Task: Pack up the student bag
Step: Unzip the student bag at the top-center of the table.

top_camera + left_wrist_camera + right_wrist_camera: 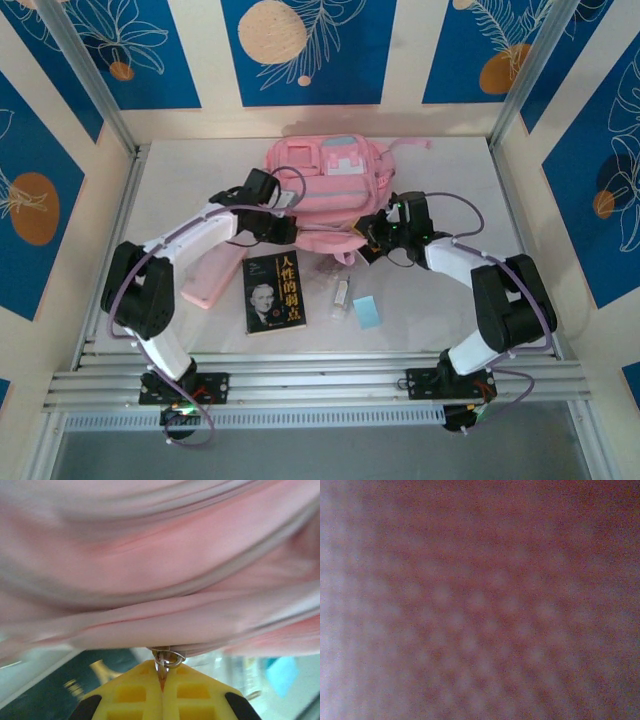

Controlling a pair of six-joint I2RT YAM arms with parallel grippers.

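The student bag (325, 185), a large pink backpack with pale patches, lies at the back middle of the table. My left gripper (283, 228) is at its near left edge. In the left wrist view the yellow fingers (140, 695) are pressed together on a small metal zipper pull (168, 659) under the bag's pink fabric (160, 570). My right gripper (372, 240) is pushed against the bag's near right corner, its jaws hidden by the wrist. Very close to the right wrist camera is a blurred pinkish mesh weave (480, 600).
A dark book (274, 291) lies in front of the bag, with a flat pink pouch (215, 275) to its left. A clear packet (340, 295) and a light blue card (367, 312) lie to the book's right. Walls and metal posts enclose the table.
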